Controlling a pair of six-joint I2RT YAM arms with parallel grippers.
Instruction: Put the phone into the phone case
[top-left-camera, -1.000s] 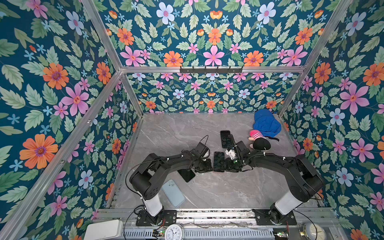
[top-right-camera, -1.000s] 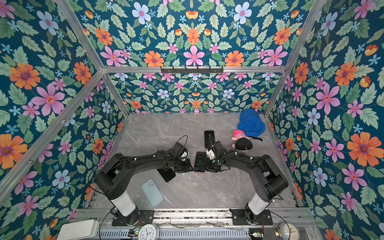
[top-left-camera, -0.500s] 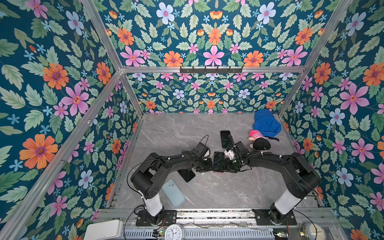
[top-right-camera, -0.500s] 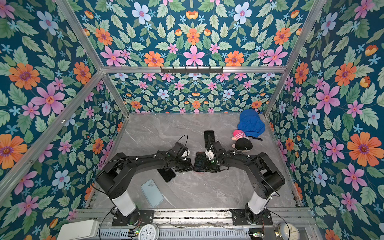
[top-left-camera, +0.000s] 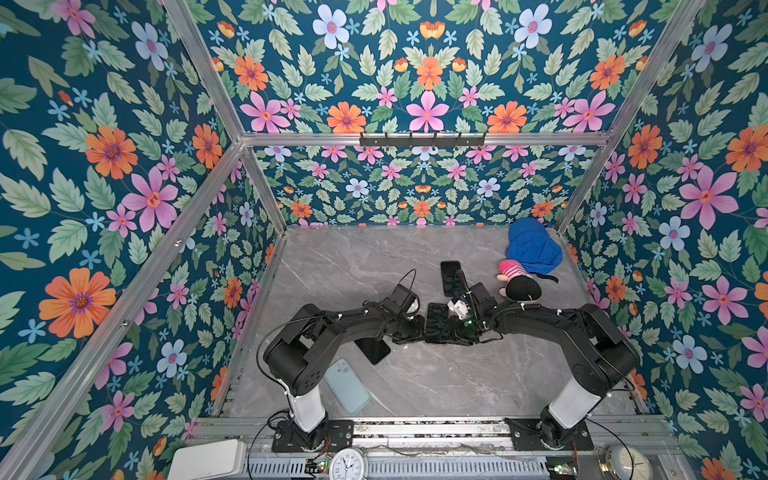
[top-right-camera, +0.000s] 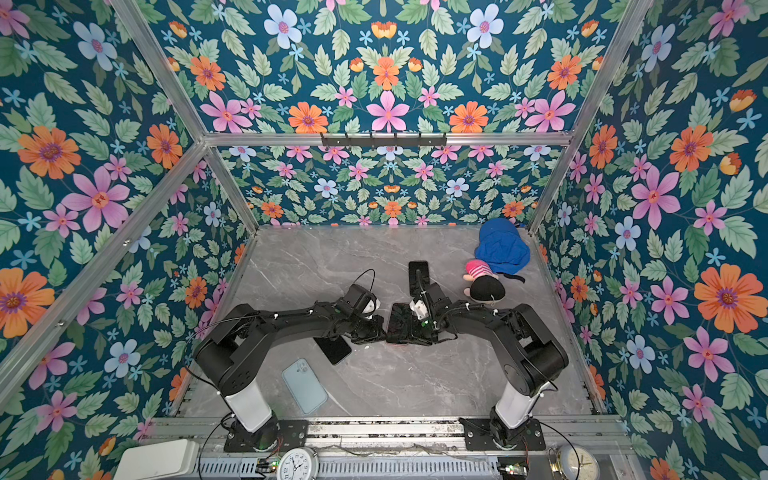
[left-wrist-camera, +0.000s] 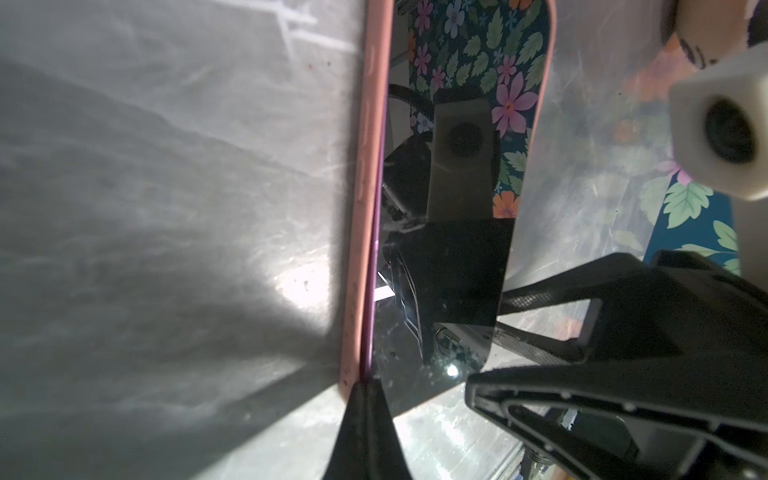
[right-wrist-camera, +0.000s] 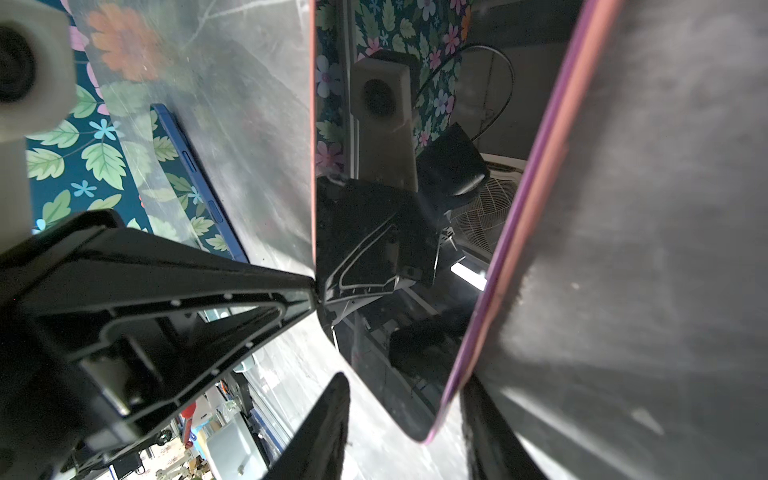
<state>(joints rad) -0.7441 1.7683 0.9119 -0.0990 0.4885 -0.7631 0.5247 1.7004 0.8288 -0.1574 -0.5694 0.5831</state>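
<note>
- The left arm (top-left-camera: 332, 328) rises from its base at the 7 o'clock edge of the table (top-left-camera: 415, 386). It bends at the elbow and lies low, with the forearm stretched toward the centre.
- The left gripper (left-wrist-camera: 365, 399) is fully closed into one narrow wedge, with nothing between the jaws. Its tip touches a corner of the pink case (left-wrist-camera: 363, 208), on the 9 o'clock side of it in both top views.
- The right arm (top-left-camera: 561, 320) stands at the 5 o'clock edge in the mirror pose, forearm low and pointing to the centre.
- The right gripper (right-wrist-camera: 405, 378) is at the 3 o'clock side of the case. Its jaws stand partly apart, and a rounded corner of the phone (right-wrist-camera: 395, 249) lies between them. One finger (right-wrist-camera: 486, 428) is close against the case rim. Whether they squeeze the phone, I cannot tell.
- The phone is at the centre of the table, screen up, lying inside the pink case. Along one long side its purple edge shows just beside the pink rim, and I cannot tell if it is fully seated there.
- Three other things lie around it on the table. A black phone (top-left-camera: 451, 277) is near, at 12 o'clock. A dark phone (top-left-camera: 376, 352) is at 8 o'clock, partly under the left forearm. A light-blue phone or case (top-left-camera: 347, 386), back up, is at 7 o'clock, beside the left base.
- A plush doll (top-left-camera: 519, 286) with a blue cloth (top-left-camera: 534, 249) lies at 2 o'clock, apart from both grippers.
</note>
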